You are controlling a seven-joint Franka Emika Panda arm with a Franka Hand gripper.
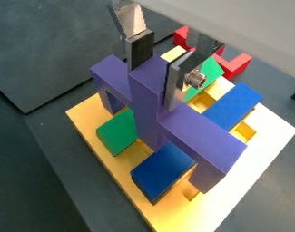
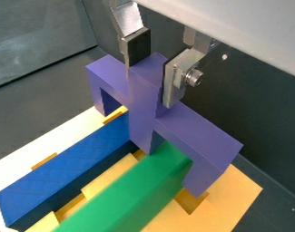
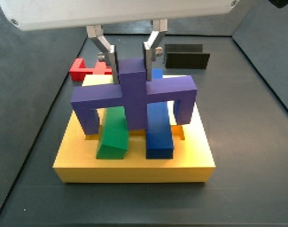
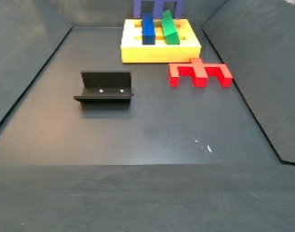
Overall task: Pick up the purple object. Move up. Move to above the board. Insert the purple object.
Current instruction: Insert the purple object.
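The purple object (image 3: 134, 93) is held above the yellow board (image 3: 134, 168), its bridge bar across the board and its legs above the top face. It also shows in both wrist views (image 1: 174, 127) (image 2: 150, 100) and at the picture's edge in a side view (image 4: 143, 7). My gripper (image 3: 130, 66) is directly above it. The fingers sit on either side of the top of the raised stem, shut on it, as both wrist views show (image 1: 157, 77) (image 2: 156, 74). The board's yellow face shows around the pieces (image 1: 83, 118) (image 2: 234, 195) (image 4: 156, 53).
A green piece (image 3: 111, 137) and a blue bar (image 3: 158, 133) stand in the board under the purple bridge. A red slotted piece (image 4: 201, 72) lies on the floor beside the board. The dark fixture (image 4: 103, 88) stands apart on the grey floor. Dark walls ring the floor.
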